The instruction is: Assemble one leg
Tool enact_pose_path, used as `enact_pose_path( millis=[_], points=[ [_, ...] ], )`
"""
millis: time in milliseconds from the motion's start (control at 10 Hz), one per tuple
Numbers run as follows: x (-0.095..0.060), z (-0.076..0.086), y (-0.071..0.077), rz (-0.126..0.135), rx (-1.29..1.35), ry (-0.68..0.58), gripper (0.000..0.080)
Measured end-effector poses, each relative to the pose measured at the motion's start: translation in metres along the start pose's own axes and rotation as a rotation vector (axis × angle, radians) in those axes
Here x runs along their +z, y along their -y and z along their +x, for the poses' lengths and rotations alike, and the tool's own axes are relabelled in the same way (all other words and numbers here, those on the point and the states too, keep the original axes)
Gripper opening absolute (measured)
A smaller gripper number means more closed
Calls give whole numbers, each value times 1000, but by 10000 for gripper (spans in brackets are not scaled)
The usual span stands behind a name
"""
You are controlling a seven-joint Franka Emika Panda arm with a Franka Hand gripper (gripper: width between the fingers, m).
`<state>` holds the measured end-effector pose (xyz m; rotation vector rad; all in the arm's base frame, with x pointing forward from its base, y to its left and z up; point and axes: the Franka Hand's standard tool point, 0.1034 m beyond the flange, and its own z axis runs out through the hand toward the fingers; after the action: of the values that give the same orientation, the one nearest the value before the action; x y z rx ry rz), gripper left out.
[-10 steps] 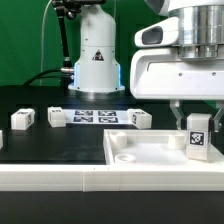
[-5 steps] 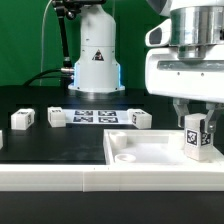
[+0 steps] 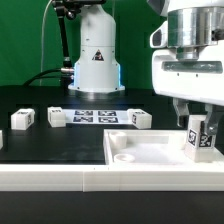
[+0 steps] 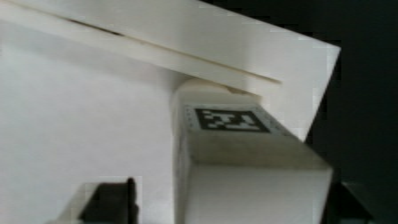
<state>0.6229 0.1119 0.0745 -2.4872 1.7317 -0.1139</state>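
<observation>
Exterior view: spare legs (image 3: 20,119) lie on the table (image 3: 45,142), with the marker board (image 3: 95,117) between them. The panel (image 3: 140,150) lies nearer the front. At the right, the gripper (image 3: 197,128) is opening around the leg (image 3: 198,142), which stands upright at the panel's right end.

Judgement: let go of the leg, then grip it again to keep turning it.

Both views show the leg's tag (image 4: 231,122) near the panel's rim. Neither view shows the target hole.

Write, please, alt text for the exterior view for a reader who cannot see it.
The arm's jaws are opening around a white tagged leg over the end of the white panel at the exterior view's right. Three more legs and the marker board lie on the black table behind the panel.
</observation>
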Motion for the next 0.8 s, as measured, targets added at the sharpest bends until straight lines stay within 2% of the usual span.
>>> enact_pose_path(
  millis=[100, 200, 300, 500, 800],
  points=[
    [0, 0, 0, 1, -46, 0, 554],
    [0, 0, 0, 1, -60, 0, 632],
    [0, 1, 1, 1, -178, -1, 644],
    [0, 4, 1, 9, -371, -3, 649],
    [2, -2, 2, -4, -676, -4, 649]
  ],
)
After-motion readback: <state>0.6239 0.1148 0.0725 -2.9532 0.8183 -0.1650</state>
